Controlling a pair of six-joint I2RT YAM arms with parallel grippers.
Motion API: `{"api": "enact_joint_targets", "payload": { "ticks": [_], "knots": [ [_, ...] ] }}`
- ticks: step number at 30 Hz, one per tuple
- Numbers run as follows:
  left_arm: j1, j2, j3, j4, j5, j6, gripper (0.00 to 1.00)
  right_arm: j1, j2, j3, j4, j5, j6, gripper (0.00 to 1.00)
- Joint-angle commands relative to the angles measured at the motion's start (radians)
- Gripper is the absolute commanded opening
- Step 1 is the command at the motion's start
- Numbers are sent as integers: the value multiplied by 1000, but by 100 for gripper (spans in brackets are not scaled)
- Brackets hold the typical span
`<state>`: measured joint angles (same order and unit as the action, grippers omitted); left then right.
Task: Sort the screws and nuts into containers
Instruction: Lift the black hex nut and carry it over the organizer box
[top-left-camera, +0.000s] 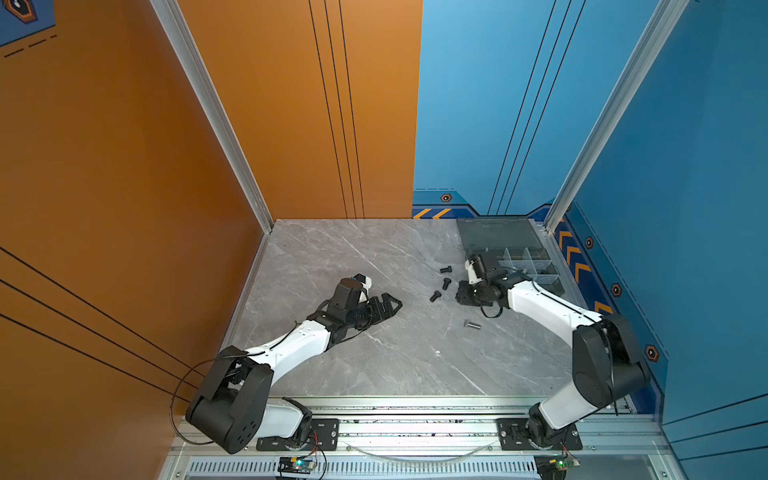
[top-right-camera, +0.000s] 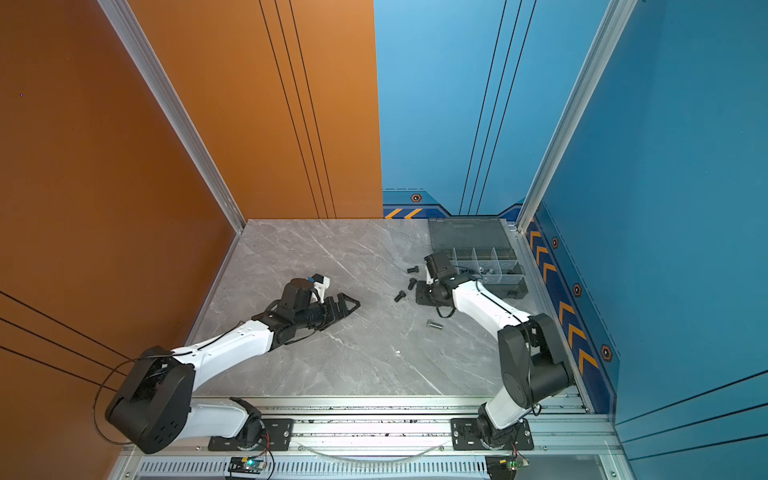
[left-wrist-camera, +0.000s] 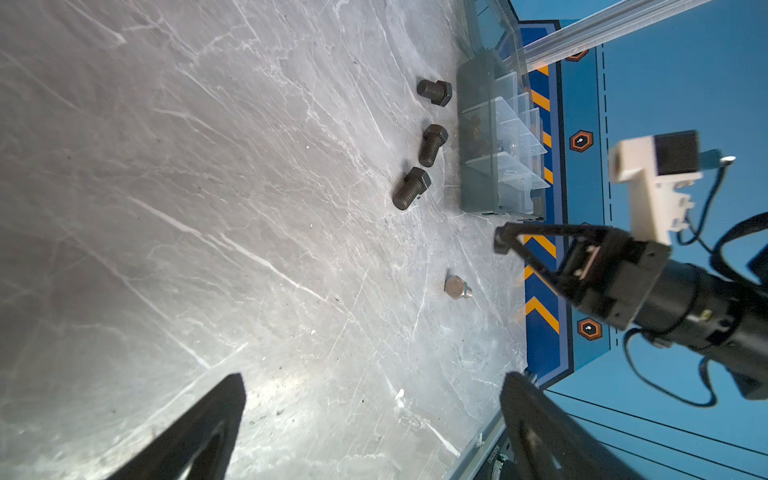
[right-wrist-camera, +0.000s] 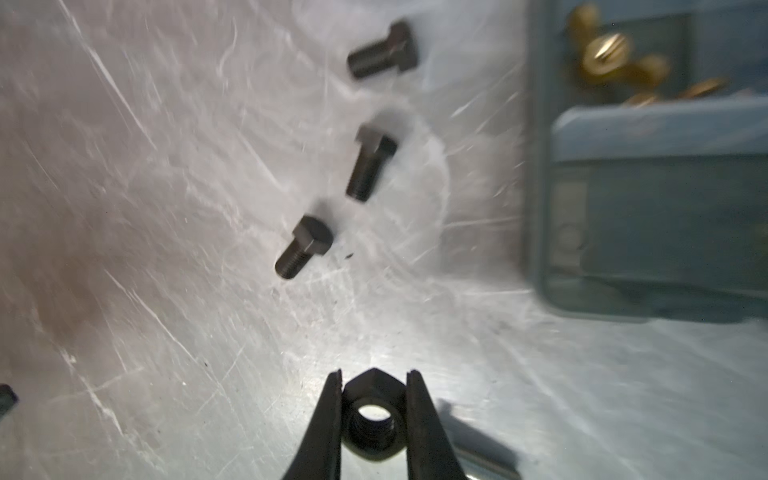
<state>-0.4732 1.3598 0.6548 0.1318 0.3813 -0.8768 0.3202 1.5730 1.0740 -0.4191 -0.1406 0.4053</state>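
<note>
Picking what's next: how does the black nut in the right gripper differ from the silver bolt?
The black nut is pinched in the right gripper; the silver bolt lies loose on the table. The black nut shows a threaded hole; the silver bolt has a shank. Both are hexagonal.

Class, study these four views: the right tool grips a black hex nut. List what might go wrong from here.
1. The right tool pinches the black hex nut only near its tips, so it may twist or slip out in transit.
2. The smoky grey translucent organizer box has small compartments, one already holding brass wing nuts; a loose release may missort it.
3. Three black hex-head bolts lie nearby and might get knocked.
</note>
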Motion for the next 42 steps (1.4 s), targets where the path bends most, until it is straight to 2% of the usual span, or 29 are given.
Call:
{"api": "enact_joint_targets", "payload": {
  "ticks": [1, 5, 9, 15, 23, 27, 42],
  "knots": [
    [-8, 13, -13, 16, -9, -2, 98, -97, -38, 60, -72, -35, -59, 0],
    [-9, 28, -8, 27, -1, -3, 98, -262, -37, 112, -79, -68, -72, 0],
    [-9, 43, 0, 39, 6, -4, 98, -410, 28, 201, -92, -97, -76, 0],
    [-10, 58, 12, 45, 17, -5, 98, -542, 159, 339, -100, -124, -63, 0],
    [-22, 85, 34, 55, 24, -6, 98, -633, 328, 485, -115, -69, -70, 0],
    [-24, 102, 43, 56, 27, -6, 98, -661, 407, 539, -109, -80, -65, 0],
    [-21, 147, 86, 55, 44, -4, 98, -686, 544, 618, -106, -45, -68, 0]
  ]
}}
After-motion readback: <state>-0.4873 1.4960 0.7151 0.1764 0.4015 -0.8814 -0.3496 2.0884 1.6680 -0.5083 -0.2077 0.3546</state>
